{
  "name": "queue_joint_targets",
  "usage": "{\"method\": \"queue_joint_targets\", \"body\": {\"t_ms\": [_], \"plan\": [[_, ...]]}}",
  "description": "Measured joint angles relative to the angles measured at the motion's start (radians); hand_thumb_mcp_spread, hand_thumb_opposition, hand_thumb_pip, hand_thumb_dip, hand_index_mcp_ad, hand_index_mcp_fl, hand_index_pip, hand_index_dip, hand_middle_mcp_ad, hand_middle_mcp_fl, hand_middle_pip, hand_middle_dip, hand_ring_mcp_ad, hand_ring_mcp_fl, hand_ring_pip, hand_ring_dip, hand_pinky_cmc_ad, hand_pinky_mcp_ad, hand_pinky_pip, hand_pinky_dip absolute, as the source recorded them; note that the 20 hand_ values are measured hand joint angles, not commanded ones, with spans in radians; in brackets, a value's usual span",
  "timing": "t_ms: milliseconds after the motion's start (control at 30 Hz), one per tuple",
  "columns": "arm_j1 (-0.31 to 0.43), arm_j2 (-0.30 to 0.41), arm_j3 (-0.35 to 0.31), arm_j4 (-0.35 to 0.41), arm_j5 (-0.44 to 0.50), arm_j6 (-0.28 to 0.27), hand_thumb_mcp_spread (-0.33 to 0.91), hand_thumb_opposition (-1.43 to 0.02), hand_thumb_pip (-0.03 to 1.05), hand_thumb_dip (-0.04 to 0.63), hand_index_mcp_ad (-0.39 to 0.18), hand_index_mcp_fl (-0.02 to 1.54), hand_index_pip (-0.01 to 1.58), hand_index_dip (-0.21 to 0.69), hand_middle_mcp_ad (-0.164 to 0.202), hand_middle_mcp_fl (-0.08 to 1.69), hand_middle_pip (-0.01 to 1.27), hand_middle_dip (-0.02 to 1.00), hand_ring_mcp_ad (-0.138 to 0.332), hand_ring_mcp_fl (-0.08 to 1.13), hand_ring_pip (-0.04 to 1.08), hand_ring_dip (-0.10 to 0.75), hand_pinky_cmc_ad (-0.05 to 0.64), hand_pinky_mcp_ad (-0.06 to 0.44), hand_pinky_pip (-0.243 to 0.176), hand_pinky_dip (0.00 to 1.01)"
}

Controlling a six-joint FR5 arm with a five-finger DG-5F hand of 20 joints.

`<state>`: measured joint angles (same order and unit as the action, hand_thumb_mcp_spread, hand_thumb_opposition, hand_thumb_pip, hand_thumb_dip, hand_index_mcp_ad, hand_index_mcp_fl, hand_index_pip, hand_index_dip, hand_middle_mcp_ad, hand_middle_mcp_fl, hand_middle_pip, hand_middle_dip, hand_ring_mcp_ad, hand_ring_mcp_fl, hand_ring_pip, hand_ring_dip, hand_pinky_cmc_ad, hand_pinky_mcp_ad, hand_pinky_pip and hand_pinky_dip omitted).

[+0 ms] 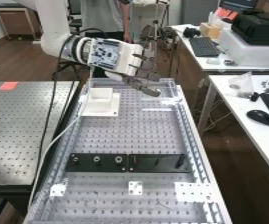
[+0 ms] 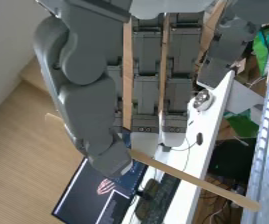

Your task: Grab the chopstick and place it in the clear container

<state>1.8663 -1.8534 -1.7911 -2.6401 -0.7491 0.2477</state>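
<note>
In the high view the hand [image 1: 135, 66] is above the bench's far end, its dark fingers pointing to the right and its thumb lower. The wrist view has the hand [image 2: 144, 67] with its thumb lying across the wooden chopstick [image 2: 198, 182]. The stick slants past the thumb tip, sticking out on both sides of it, pinched by thumb and fingers; the grip point itself is hidden. Below the hand, clear plastic walls [image 1: 190, 127] run along the bench; whether they belong to the clear container I cannot tell.
A white open box [image 1: 101, 105] stands on the bench's far left part. Black plates with pegs [image 1: 128, 163] cross the middle. Small white plates [image 1: 193, 192] lie nearer. A perforated table [image 1: 25, 132] is at the left, desks with keyboards [image 1: 203, 47] at the right.
</note>
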Motion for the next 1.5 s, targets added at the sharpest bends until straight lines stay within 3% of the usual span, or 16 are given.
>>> {"method": "queue_joint_targets", "body": {"t_ms": [200, 700, 900, 1133, 1300, 1500], "plan": [[0.051, -0.016, 0.019, -0.014, 0.05, 0.022, 0.74, -1.02, 0.44, 0.297, -0.101, 0.84, 1.05, 0.12, 0.065, 1.03, 0.58, 0.72, 0.052, 0.94, 0.09, 0.525, 0.421, 0.283, 0.124, 0.18], [0.153, -0.136, 0.181, -0.144, 0.167, 0.104, 0.72, -1.03, 0.45, 0.297, -0.101, 0.84, 1.06, 0.124, 0.065, 1.03, 0.57, 0.72, 0.052, 0.94, 0.09, 0.525, 0.424, 0.278, 0.126, 0.18], [0.161, -0.168, 0.23, -0.245, 0.175, 0.18, 0.72, -1.03, 0.46, 0.297, -0.101, 0.84, 1.06, 0.124, 0.065, 1.03, 0.57, 0.72, 0.052, 0.95, 0.09, 0.525, 0.421, 0.278, 0.126, 0.18], [0.154, -0.228, 0.311, -0.412, 0.138, 0.299, 0.71, -1.03, 0.47, 0.297, -0.101, 0.84, 1.04, 0.126, 0.065, 1.03, 0.57, 0.72, 0.051, 0.94, 0.09, 0.525, 0.424, 0.279, 0.126, 0.18], [0.147, -0.263, 0.361, -0.502, 0.107, 0.321, 0.71, -1.05, 0.47, 0.297, -0.101, 0.86, 1.04, 0.126, 0.065, 1.03, 0.57, 0.72, 0.051, 0.96, 0.09, 0.525, 0.422, 0.281, 0.12, 0.18], [0.139, -0.298, 0.425, -0.598, 0.067, 0.303, 0.7, -1.05, 0.47, 0.297, -0.101, 0.86, 1.04, 0.126, 0.065, 1.03, 0.57, 0.72, 0.051, 0.96, 0.09, 0.525, 0.424, 0.281, 0.122, 0.18]]}}
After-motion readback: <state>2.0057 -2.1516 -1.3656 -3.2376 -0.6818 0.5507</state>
